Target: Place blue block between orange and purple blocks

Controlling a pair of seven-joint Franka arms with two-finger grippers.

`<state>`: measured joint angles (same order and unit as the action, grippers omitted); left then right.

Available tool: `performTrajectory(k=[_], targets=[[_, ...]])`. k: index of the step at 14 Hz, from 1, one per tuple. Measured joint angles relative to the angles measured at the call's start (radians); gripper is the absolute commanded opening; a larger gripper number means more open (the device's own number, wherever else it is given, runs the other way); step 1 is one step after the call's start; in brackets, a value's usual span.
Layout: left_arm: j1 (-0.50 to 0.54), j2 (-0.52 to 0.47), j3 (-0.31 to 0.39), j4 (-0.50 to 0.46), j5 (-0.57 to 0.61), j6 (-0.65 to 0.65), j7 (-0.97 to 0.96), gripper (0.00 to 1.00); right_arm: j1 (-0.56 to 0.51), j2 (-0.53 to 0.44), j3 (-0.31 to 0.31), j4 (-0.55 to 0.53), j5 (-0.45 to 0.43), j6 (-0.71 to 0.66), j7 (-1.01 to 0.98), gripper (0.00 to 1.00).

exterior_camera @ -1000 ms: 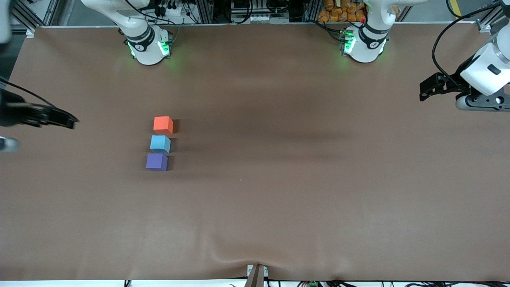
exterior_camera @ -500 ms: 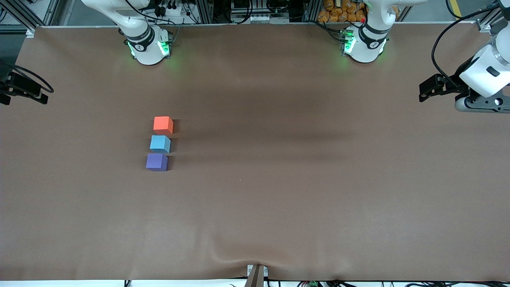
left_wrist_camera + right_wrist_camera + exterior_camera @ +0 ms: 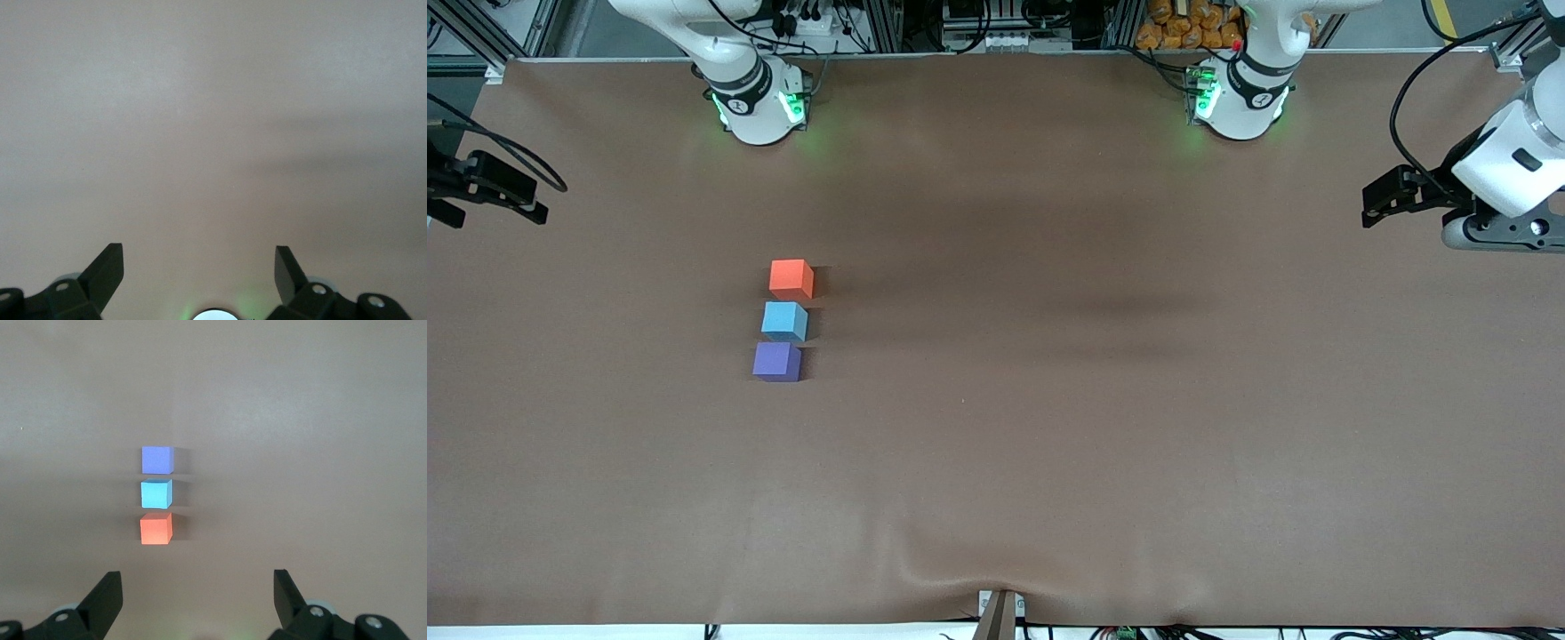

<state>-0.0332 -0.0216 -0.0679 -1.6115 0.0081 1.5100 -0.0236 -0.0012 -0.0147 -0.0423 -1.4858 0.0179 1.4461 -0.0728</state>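
The blue block [image 3: 784, 321] sits on the table between the orange block [image 3: 791, 278] and the purple block [image 3: 776, 362], the three in one short line with narrow gaps. The orange block is farthest from the front camera and the purple block is nearest. The right wrist view shows the same line: purple [image 3: 157, 460], blue [image 3: 156, 493], orange [image 3: 156, 528]. My right gripper [image 3: 198, 587] is open and empty, high over the right arm's end of the table, well apart from the blocks. My left gripper [image 3: 199, 263] is open and empty over bare table at the left arm's end.
The brown table cloth [image 3: 1049, 427] is bare apart from the blocks. The left arm's hand [image 3: 1498, 231] hangs at the table's end. The right arm's black wrist mount [image 3: 494, 187] shows in the front view. The arm bases [image 3: 760, 107] stand along the table's edge farthest from the front camera.
The right arm has drawn away from the blocks toward its end of the table and risen. The blocks and the left arm have not moved.
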Motion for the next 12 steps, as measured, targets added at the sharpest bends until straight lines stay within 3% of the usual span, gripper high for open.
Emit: performTrajectory(k=[12], targets=[[0.001,0.0,-0.002,0.022,0.0,0.001,0.0,1.0,0.0,-0.003,0.0,-0.01,0.0,0.007,-0.003,1.0]])
